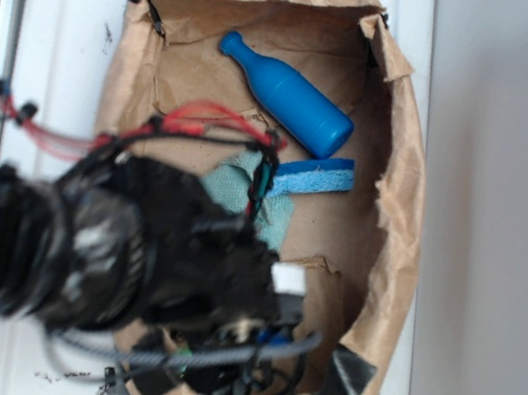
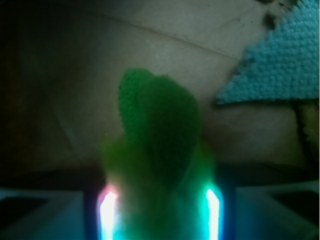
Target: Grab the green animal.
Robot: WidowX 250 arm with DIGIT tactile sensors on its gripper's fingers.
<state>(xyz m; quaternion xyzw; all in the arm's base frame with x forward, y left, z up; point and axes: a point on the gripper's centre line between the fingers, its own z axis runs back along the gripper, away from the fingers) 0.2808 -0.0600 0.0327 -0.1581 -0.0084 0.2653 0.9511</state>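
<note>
Brown paper-lined box [image 1: 404, 180] fills most of the exterior view, sitting on a white surface [image 1: 70, 23]. Robot arm [image 1: 83, 248] blurred, covers the box's 7–8 o'clock portion. Box contents, big to small: blue bottle [image 1: 286, 95] lying on its side toward 12 o'clock; teal cloth rag [image 1: 235, 188] near center, partly under the arm; blue sponge [image 1: 313, 175] touching the rag's 2 o'clock edge. Green animal [image 2: 157, 150] not visible in exterior view, hidden under the arm; wrist view shows it filling the gap betw. the two fingers [image 2: 107, 212], plush bulging against both lit pads, rag corner off at 2 o'clock. Gripper [image 2: 157, 215] reads as narrow and clamped on the toy, though the contact itself is washed out by glow. Risks, my judgement: toy is soft and lumpy, so the grip may hold fuzz only and slip on lift; body could squeeze out forward since most of it sits ahead of the pads; rag nearby could snag if the arm drifts toward 2 o'clock; paper wall may catch the wiring [image 1: 206, 122].
</note>
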